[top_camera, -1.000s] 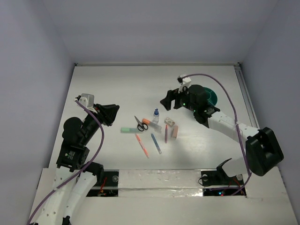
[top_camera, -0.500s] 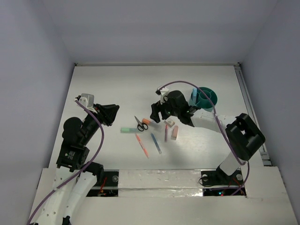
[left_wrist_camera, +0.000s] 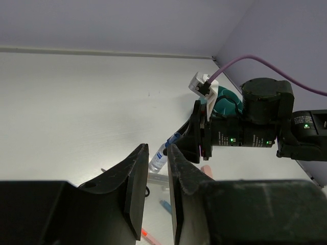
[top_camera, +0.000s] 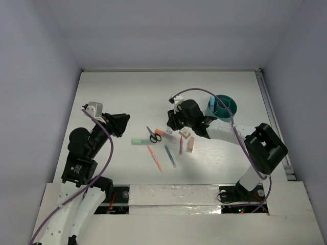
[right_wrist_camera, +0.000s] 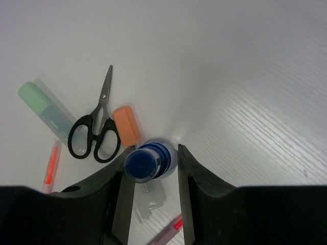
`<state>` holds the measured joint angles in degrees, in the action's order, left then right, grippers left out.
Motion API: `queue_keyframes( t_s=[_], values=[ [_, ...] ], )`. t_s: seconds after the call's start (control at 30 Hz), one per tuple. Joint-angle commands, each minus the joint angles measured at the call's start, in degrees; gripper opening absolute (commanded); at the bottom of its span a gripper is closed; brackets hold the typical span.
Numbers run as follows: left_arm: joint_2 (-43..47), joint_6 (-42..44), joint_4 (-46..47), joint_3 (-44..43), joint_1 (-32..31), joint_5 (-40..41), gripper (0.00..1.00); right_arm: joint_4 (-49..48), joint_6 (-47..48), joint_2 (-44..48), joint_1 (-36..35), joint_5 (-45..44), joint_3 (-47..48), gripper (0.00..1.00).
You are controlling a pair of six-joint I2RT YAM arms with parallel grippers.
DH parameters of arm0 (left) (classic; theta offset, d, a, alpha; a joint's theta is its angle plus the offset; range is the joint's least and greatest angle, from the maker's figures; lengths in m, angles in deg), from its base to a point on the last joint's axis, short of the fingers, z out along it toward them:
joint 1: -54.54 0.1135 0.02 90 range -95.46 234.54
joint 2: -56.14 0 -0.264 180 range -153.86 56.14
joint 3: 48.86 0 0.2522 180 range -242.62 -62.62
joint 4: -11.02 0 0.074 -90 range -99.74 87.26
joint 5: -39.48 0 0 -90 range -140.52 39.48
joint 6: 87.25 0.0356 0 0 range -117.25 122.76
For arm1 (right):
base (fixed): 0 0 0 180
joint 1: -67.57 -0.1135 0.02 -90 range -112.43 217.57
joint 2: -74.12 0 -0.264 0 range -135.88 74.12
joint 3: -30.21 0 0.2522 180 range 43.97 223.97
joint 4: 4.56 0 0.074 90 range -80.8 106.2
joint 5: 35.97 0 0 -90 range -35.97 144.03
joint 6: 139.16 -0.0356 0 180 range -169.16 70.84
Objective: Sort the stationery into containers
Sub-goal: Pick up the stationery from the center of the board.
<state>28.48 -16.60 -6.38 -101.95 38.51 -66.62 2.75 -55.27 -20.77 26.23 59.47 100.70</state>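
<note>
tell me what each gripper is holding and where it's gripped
The right gripper clamps the small blue-capped bottle, pinched at its sides just below the cap. The left gripper holds nothing.

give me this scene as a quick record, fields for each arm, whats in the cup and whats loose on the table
right gripper: jaws against both sides of the blue-capped bottle
left gripper: jaws a narrow gap apart, empty, off to the left of the pile
teal cup: far right of the table, holds a light-blue marker
loose on table: scissors, green marker, orange pen, blue pen, pink eraser
</note>
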Motion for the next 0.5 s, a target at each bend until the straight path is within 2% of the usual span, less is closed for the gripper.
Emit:
queue_keyframes(
  t_s=[0.0, 0.13, 0.3, 0.47],
  values=[
    [0.5, 0.2, 3.3, 0.1, 0.1, -0.9, 0.19, -4.3, -1.1, 1.6, -0.6, -4.1, 2.1, 0.14],
    [0.3, 0.0, 3.3, 0.2, 0.1, -0.7, 0.19, -7.9, -2.0, 4.3, -0.6, -9.5, 3.2, 0.09],
    [0.5, 0.1, 3.3, 0.2, 0.1, -0.9, 0.19, -5.6, 1.4, 9.4, -0.6, -20.7, 6.0, 0.09],
    [1.2, 0.2, 3.3, 0.2, 0.1, -0.7, 0.19, -1.1, 2.3, 14.7, 5.1, -30.3, 6.7, 0.08]
  ],
)
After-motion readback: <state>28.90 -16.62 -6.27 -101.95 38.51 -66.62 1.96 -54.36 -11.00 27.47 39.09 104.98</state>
